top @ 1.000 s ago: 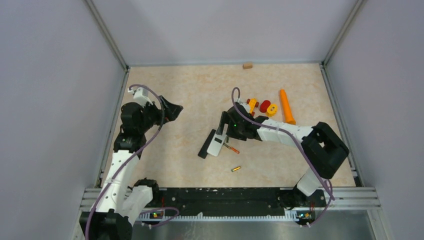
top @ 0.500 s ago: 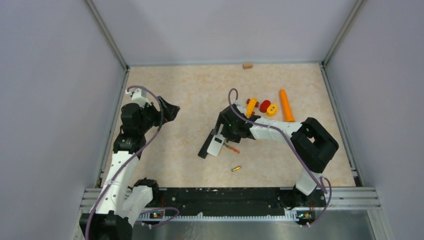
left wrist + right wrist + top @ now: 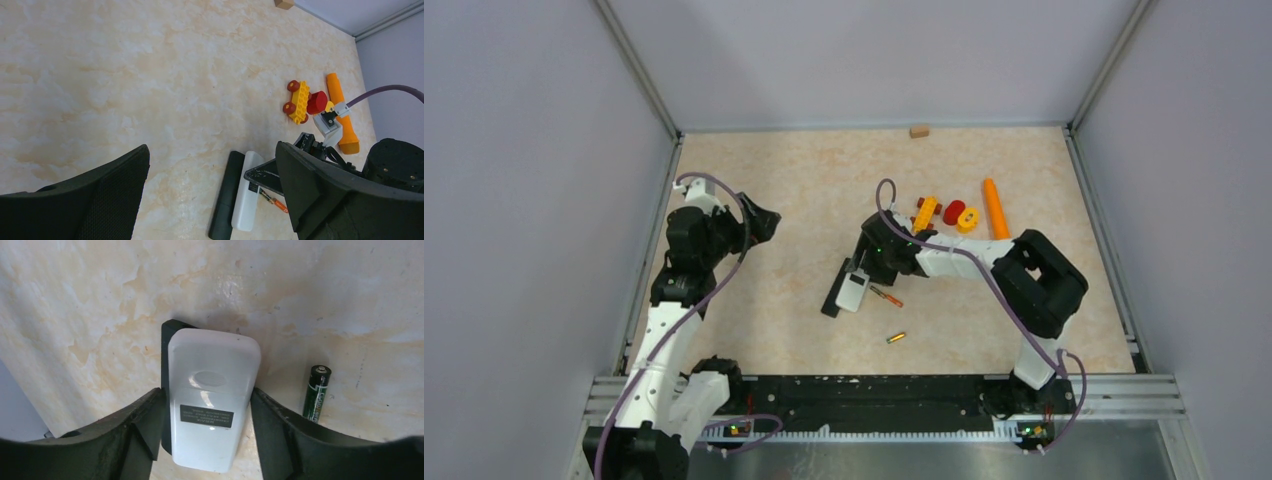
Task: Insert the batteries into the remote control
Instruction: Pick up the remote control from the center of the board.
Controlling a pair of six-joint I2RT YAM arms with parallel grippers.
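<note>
The remote control (image 3: 854, 291) is a white body lying label side up mid-table, with a slim black bar (image 3: 833, 293) along its left side. My right gripper (image 3: 862, 270) stands over its far end. In the right wrist view the fingers closely flank the white remote control (image 3: 212, 405) and black bar (image 3: 165, 340), jaws open. Two batteries (image 3: 886, 296), one dark green and one orange, lie just right of the remote, outside the right finger (image 3: 316, 392). A third battery (image 3: 896, 338) lies nearer the front. My left gripper (image 3: 212, 150) hovers wide open at the left, holding nothing.
An orange carrot-shaped cone (image 3: 997, 212), a yellow toy car (image 3: 925, 213), a red cylinder (image 3: 954, 211) and a yellow piece (image 3: 968, 219) lie behind my right arm. A small wooden block (image 3: 919, 130) sits at the back wall. Metal rails border the table.
My right arm has shifted slightly left over the remote, and its jaws have narrowed around it. The left arm has barely moved.
</note>
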